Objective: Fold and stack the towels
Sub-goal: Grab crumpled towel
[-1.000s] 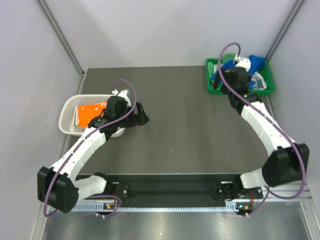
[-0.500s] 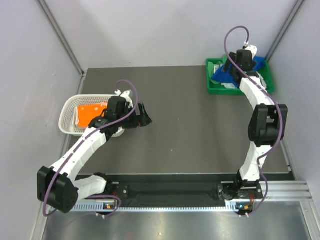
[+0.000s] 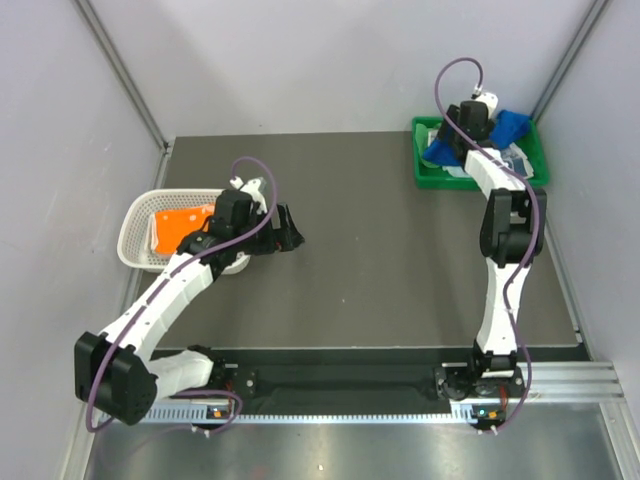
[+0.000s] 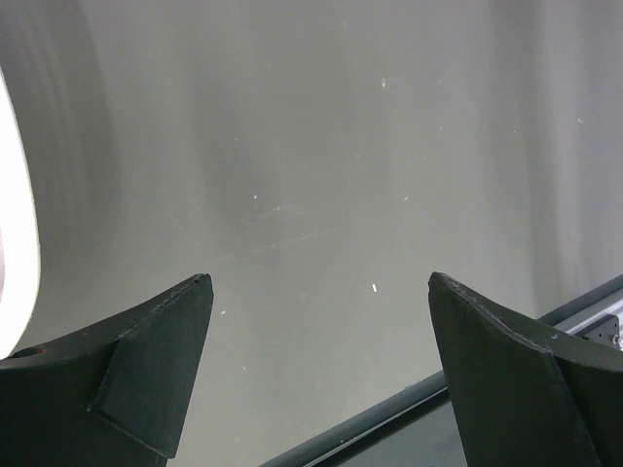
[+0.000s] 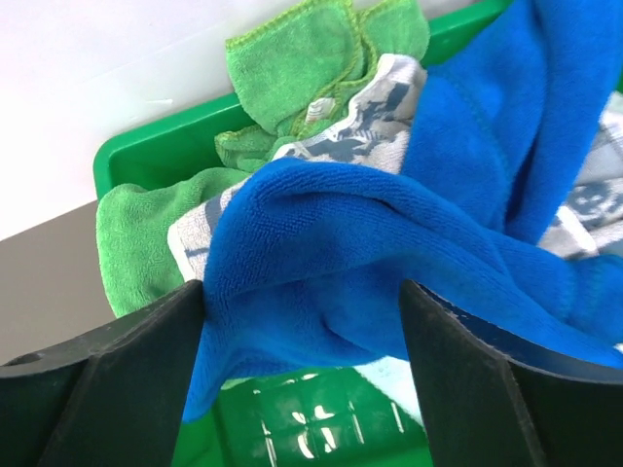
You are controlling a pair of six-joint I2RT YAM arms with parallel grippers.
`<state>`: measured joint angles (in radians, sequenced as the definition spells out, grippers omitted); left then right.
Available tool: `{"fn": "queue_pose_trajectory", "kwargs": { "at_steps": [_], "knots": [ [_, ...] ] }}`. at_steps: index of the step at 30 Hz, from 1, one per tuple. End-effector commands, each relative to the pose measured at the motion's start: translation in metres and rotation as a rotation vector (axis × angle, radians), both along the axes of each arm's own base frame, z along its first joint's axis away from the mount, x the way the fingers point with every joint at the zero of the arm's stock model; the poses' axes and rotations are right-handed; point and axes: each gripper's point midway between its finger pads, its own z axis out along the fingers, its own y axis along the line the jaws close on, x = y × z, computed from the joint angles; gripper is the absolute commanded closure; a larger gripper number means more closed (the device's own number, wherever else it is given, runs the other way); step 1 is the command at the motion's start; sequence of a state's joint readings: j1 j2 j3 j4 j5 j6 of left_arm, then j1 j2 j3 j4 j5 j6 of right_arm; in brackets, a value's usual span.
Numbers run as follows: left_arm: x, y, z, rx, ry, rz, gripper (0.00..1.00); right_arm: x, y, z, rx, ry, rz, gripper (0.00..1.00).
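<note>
We hold our right jaws apart astride the royal blue towel, heaped in the green tray, ready to pinch it out. Our left jaws hang apart, empty, over the surface, where folding can happen.

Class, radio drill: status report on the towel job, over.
Left gripper open over table. Right gripper open at royal blue towel, heaped in green tray. Orange towel in white basket. Nothing blocking.

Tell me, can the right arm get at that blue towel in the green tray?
Probably yes: the right gripper hangs open over the blue towel, which lies uppermost in the green tray, uncovered.
</note>
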<state>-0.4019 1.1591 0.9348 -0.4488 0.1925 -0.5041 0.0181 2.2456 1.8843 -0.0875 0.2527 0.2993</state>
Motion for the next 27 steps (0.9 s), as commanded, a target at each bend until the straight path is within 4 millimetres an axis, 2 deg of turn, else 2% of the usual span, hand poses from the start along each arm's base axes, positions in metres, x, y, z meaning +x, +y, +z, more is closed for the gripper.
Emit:
{"fn": "queue_pose_trajectory", "kwargs": {
  "at_steps": [1,2,3,5,6,7,8,9,11,12,13,17,18,22,23,24,26,27],
  "knots": [
    [0.010,-0.004,0.015,-0.004,-0.052,-0.009,0.04,0.020,-0.004,0.030,0.016,-0.108,-0.002,0.25],
    [0.010,-0.004,0.015,-0.003,-0.052,-0.010,0.04,0.020,-0.004,0.033,0.017,-0.114,-0.007,0.29],
    [0.010,-0.004,0.014,-0.002,-0.047,-0.009,0.04,0.020,-0.005,0.035,0.020,-0.119,-0.012,0.39],
    [0.010,-0.004,0.013,-0.001,-0.046,-0.009,0.04,0.018,-0.005,0.035,0.024,-0.120,-0.015,0.50],
    [0.010,-0.003,0.013,-0.001,-0.048,-0.008,0.04,0.017,-0.006,0.038,0.026,-0.127,-0.021,0.61],
    [0.010,-0.004,0.014,-0.002,-0.049,-0.008,0.04,0.013,-0.006,0.043,0.026,-0.132,-0.026,0.66],
    [0.010,-0.003,0.014,0.000,-0.048,-0.006,0.04,0.012,-0.006,0.047,0.025,-0.141,-0.025,0.71],
    [0.010,-0.003,0.013,0.000,-0.046,-0.004,0.04,0.008,-0.007,0.055,0.024,-0.149,-0.026,0.79],
    [0.010,-0.003,0.014,0.000,-0.049,-0.003,0.04,0.005,-0.007,0.067,0.021,-0.165,-0.026,0.87],
    [0.010,-0.003,0.014,0.001,-0.048,-0.003,0.04,0.002,-0.007,0.079,0.016,-0.179,-0.024,0.96],
    [0.010,-0.003,0.014,0.000,-0.046,-0.003,0.04,-0.001,-0.007,0.085,0.013,-0.186,-0.023,1.00],
    [0.010,-0.003,0.017,-0.001,-0.054,-0.002,0.04,-0.016,-0.006,0.126,0.000,-0.243,-0.013,1.00],
    [0.011,-0.003,0.018,0.000,-0.056,-0.002,0.04,-0.023,-0.007,0.145,-0.004,-0.267,-0.008,1.00],
    [0.012,-0.002,0.020,-0.002,-0.061,0.004,0.04,-0.044,0.000,0.190,-0.002,-0.319,0.025,1.00],
    [0.011,-0.003,0.020,-0.004,-0.060,0.003,0.04,-0.049,0.006,0.198,-0.003,-0.324,0.039,1.00],
    [0.011,-0.003,0.021,-0.004,-0.062,0.002,0.04,-0.060,0.010,0.214,-0.001,-0.349,0.055,1.00],
    [0.011,-0.003,0.023,-0.008,-0.065,0.003,0.04,-0.072,0.023,0.229,-0.001,-0.371,0.080,1.00],
    [0.012,-0.002,0.024,-0.008,-0.070,0.006,0.04,-0.084,0.028,0.240,0.002,-0.388,0.095,1.00]
  ]
}}
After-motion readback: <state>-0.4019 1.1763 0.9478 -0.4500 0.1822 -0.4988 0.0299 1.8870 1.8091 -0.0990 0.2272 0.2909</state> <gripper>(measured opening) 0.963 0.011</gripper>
